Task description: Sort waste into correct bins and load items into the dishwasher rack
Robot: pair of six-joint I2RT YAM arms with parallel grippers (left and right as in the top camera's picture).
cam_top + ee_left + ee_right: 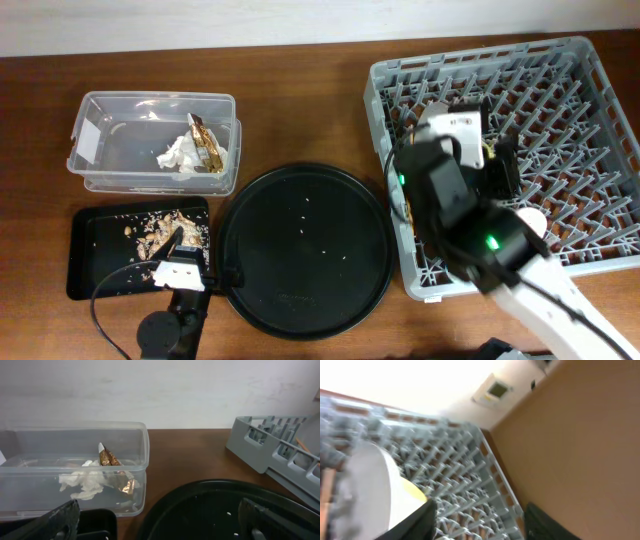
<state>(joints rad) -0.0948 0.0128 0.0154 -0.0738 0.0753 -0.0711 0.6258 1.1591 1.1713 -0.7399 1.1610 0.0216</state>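
The clear tub [110,140] holds crumpled white tissue [178,155] and the gold-and-brown foil wrapper [207,143]; both also show in the left wrist view, tissue [82,482] and wrapper [110,457]. Brown food scraps [160,232] lie in the shallow black tray [85,265]. My left gripper [160,525] is open and empty, low between the black tray and the round tray. My right gripper [480,520] is open and empty over the dishwasher rack [590,80]. The pale plate [365,490] and yellow bowl [412,491] stand in the rack. A white cup shows just right of my right arm, and the chopsticks are mostly hidden.
The large round black tray [300,250] lies mid-table with a few crumbs on it. My right arm [450,200] covers the rack's left half. The rack's corner [260,440] shows at the right of the left wrist view.
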